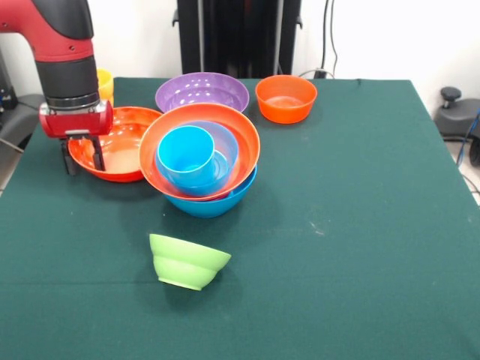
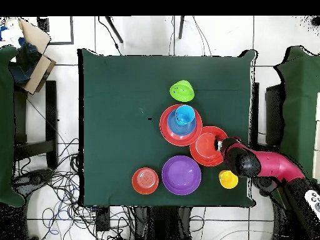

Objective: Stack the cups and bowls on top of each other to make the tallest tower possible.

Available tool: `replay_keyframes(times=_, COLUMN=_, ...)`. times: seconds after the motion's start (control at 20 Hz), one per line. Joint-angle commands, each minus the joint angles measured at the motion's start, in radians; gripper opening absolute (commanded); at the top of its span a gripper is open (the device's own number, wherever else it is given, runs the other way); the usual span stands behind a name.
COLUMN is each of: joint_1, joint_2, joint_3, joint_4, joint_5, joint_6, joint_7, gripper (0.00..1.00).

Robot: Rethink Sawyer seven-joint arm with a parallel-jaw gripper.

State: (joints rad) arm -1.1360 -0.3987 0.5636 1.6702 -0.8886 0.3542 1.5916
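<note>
Tower: the nested pile of glossy plastic bowls point(image 1: 201, 161) is sitting left of centre in the front view, leaning slightly toward the lower right of that frame.
Tower base: a large blue bowl point(image 1: 210, 202) is showing only as a rim and wall under the rest.
Tower middle: a large orange bowl point(image 1: 244, 150) is resting in it, with a medium blue bowl point(image 1: 225, 142) nested inside.
Tower top: a sky blue tapered plastic cup point(image 1: 186, 154) is lying tilted in the medium blue bowl, mouth facing the camera.
Beside the tower: a second large orange bowl point(image 1: 127, 142) is lying just to its left, rim touching or nearly touching the tower.
Hand: the red and black hand point(image 1: 82, 157) is hanging over that second orange bowl's left rim, its two dark fingers point(image 1: 97, 154) standing apart, one inside the bowl and one outside.
Behind: a large purple bowl point(image 1: 202, 92) is sitting just above the tower in the frame; a small orange bowl point(image 1: 286, 98) is standing to its right.
Upper left: a yellow plastic cup point(image 1: 105, 84) is peeking out behind the arm.
Lower frame: a small ribbed lime green bowl point(image 1: 187, 260) is tipped on its side, alone on the green surface point(image 1: 360, 225).
</note>
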Motion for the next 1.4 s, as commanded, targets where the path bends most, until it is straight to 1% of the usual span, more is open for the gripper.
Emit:
replay_keyframes(times=0.05, joint_1=0.068, joint_2=-0.053, joint_3=-0.037, joint_4=0.015, joint_5=0.007, joint_6=0.082, joint_7=-0.015, gripper=0.00)
replay_keyframes(times=0.2, joint_1=0.074, joint_2=-0.091, joint_3=-0.040, joint_4=0.038, joint_5=0.012, joint_6=0.070, joint_7=-0.003, gripper=0.00)
replay_keyframes(times=0.4, joint_1=0.074, joint_2=-0.135, joint_3=-0.033, joint_4=0.063, joint_5=0.038, joint_6=0.090, joint_7=-0.008, gripper=0.00)
replay_keyframes(times=0.7, joint_1=0.061, joint_2=-0.136, joint_3=-0.008, joint_4=0.073, joint_5=0.080, joint_6=0.118, joint_7=-0.046, gripper=0.00)
replay_keyframes(times=0.75, joint_1=0.061, joint_2=-0.137, joint_3=-0.009, joint_4=0.073, joint_5=0.092, joint_6=0.125, joint_7=-0.055, gripper=1.00)
replay_keyframes(times=0.9, joint_1=0.056, joint_2=-0.139, joint_3=-0.001, joint_4=0.075, joint_5=0.110, joint_6=0.176, joint_7=-0.095, gripper=1.00)
replay_keyframes(times=1.05, joint_1=0.047, joint_2=-0.129, joint_3=0.014, joint_4=0.059, joint_5=0.135, joint_6=0.179, joint_7=-0.095, gripper=1.00)
replay_keyframes(times=1.4, joint_1=0.060, joint_2=-0.144, joint_3=0.015, joint_4=0.045, joint_5=0.152, joint_6=0.209, joint_7=-0.104, gripper=1.00)
